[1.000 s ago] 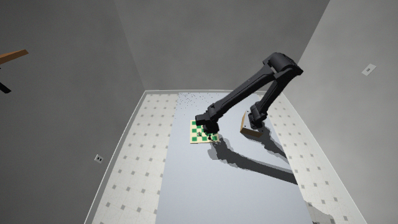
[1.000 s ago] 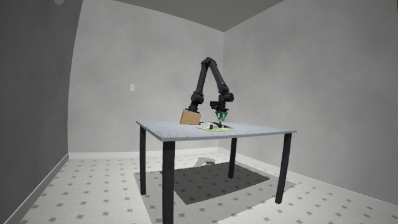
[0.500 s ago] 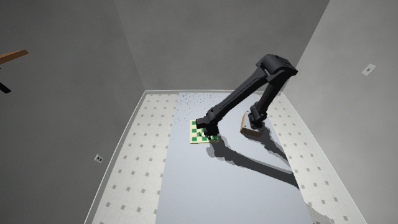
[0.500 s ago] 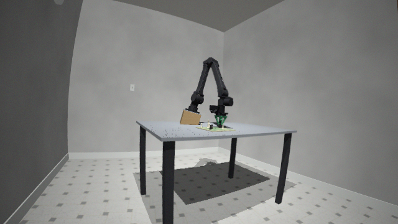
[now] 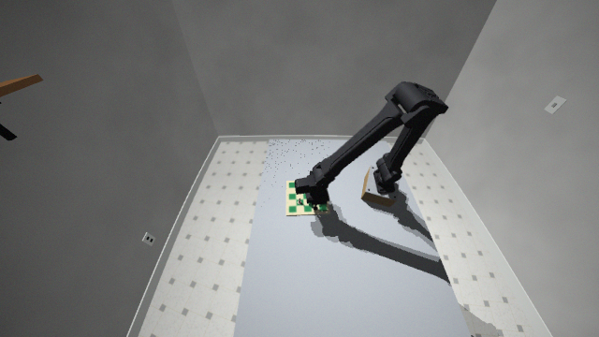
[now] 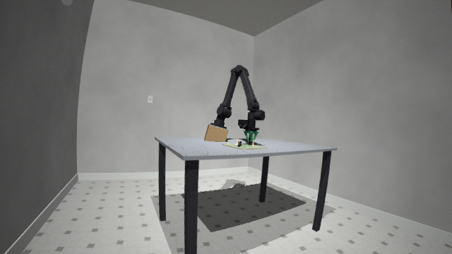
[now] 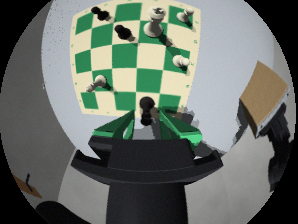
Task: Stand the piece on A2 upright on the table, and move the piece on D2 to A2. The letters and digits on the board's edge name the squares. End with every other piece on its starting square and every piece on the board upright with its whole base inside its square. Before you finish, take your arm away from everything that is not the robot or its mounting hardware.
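The green and cream chessboard (image 7: pixel 136 52) lies on the grey table; it also shows in the top view (image 5: pixel 299 198) and the exterior view (image 6: pixel 244 145). My gripper (image 7: pixel 147 113) has green fingers. It hangs low over the board's near edge in the wrist view, at the board's corner in the top view (image 5: pixel 318 204). The fingers stand partly open on either side of an upright black pawn (image 7: pixel 145 106); I cannot see them touching it. Further along the board are a tall white piece (image 7: pixel 154 26), a white pawn (image 7: pixel 180 63), an upright white piece (image 7: pixel 99 84) and black pieces (image 7: pixel 100 11) (image 7: pixel 185 18). The square labels are not readable.
A tan box (image 5: pixel 372 189) stands tilted on the table at the arm's base, to the right of the board; it also shows in the wrist view (image 7: pixel 266 91) and in the exterior view (image 6: pixel 215 133). The table's edge lies beyond the board's left side.
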`<state>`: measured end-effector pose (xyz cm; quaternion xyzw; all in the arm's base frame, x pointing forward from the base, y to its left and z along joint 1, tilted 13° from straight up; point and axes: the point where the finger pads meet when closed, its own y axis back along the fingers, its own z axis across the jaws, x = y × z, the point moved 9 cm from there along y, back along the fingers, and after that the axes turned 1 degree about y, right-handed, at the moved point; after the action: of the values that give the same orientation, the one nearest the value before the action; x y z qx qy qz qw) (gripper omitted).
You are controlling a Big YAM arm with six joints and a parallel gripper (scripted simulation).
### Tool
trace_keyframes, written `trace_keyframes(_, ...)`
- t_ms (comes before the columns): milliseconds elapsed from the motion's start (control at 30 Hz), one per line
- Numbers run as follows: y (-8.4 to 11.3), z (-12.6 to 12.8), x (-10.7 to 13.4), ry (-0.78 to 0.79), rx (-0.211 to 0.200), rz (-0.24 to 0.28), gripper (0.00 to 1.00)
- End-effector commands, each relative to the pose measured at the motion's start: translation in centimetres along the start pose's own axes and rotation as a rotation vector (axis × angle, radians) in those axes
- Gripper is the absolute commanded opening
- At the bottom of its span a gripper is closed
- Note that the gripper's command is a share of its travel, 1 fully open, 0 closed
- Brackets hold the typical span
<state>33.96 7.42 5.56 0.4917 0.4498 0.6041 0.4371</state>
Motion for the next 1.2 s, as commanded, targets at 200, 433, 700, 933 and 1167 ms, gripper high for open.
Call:
trace_keyframes(200, -0.03, -0.06, -0.07, -0.006, -0.01, -0.004, 0.4)
trace_keyframes(433, -0.03, -0.06, -0.07, -0.006, -0.01, -0.004, 0.4)
trace_keyframes(700, -0.03, -0.06, -0.07, -0.006, -0.01, -0.004, 0.4)
trace_keyframes(933, -0.03, -0.06, -0.07, -0.006, -0.01, -0.004, 0.0)
trace_keyframes(1167, -0.03, -0.06, -0.07, -0.006, -0.01, -0.004, 0.0)
